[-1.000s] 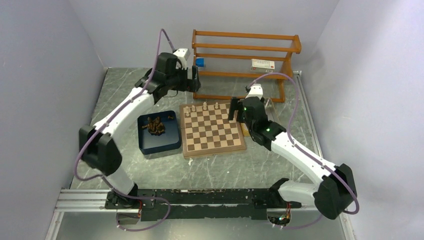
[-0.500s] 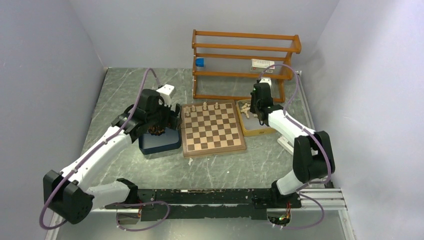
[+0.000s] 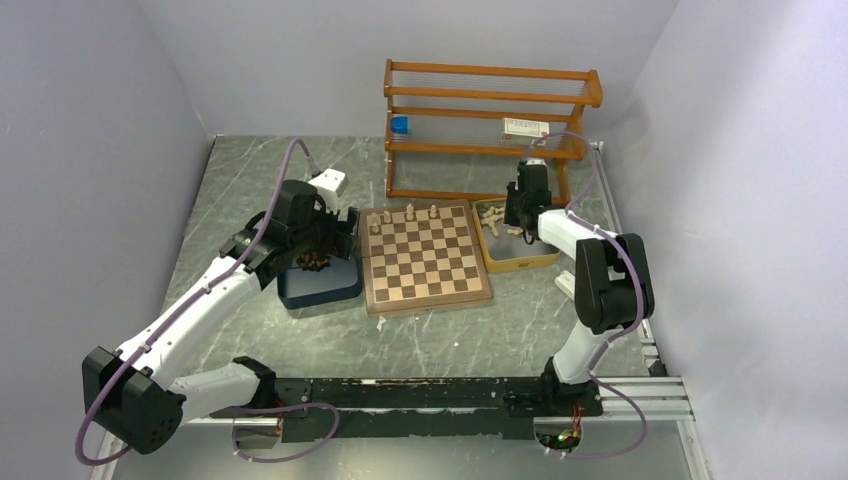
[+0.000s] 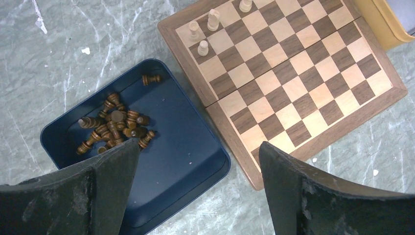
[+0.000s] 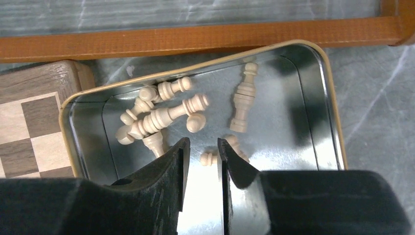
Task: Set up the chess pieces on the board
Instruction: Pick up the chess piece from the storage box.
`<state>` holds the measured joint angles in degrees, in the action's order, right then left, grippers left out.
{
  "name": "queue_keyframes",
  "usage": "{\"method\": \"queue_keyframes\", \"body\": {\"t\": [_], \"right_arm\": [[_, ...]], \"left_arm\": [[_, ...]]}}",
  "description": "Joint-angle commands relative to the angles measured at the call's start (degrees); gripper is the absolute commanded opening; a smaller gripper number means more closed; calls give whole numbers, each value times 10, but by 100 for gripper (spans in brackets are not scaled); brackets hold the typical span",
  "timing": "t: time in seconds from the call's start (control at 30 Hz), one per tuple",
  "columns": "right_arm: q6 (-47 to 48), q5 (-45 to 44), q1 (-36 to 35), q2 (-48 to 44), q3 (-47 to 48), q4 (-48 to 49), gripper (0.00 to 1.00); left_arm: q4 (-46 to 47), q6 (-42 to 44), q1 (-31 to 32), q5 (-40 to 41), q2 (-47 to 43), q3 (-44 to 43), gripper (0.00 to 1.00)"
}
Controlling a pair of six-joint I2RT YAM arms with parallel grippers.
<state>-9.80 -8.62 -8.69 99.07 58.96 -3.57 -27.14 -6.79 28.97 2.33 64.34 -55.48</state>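
Observation:
The board (image 3: 426, 262) lies mid-table, with several cream chess pieces (image 3: 408, 213) standing along its far edge; they also show in the left wrist view (image 4: 203, 47). Dark chess pieces (image 4: 115, 125) lie heaped in a dark blue tray (image 4: 186, 147). My left gripper (image 4: 199, 147) hangs wide open above that tray, holding nothing. More cream pieces (image 5: 161, 115) lie in the tan-rimmed tray (image 5: 195, 63). My right gripper (image 5: 203, 143) is low inside it, jaws a narrow gap apart and empty. A small cream pawn (image 5: 209, 157) lies just past the fingertips.
A wooden rack (image 3: 490, 110) stands behind the board and the tan tray (image 3: 520, 262), with a blue cube (image 3: 400, 124) on its shelf. The blue tray (image 3: 320, 285) touches the board's left edge. Grey walls close in both sides.
The right arm swung from the board's right edge to the tan tray and narrowed its jaws. The left arm came forward from the back to the blue tray, still open.

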Motion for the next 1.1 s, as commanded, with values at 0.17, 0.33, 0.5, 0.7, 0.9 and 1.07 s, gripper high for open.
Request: {"method": "queue_keyframes", "body": {"t": [0.17,0.33,0.5,0.7,0.9,1.07], "right_arm": [[9,35,4,39,31,34,32],[14,30,4,53,37,34,29],[13,28,4,57,39,32,29],[14,29,4,55,33,34,23],[14,28,4,67,43,24,28],[15,29,4,69,42,25,24]], "left_arm": [[13,9,2,9,-5,-3,95],[13,10,2,12,-9,-2,95],[13,10,2,13,-12,-2,95],[13,10,2,15,-17,-1,95],[13,10,2,16,-20,-1,95],[12,10,2,18,-20,0,95]]}}
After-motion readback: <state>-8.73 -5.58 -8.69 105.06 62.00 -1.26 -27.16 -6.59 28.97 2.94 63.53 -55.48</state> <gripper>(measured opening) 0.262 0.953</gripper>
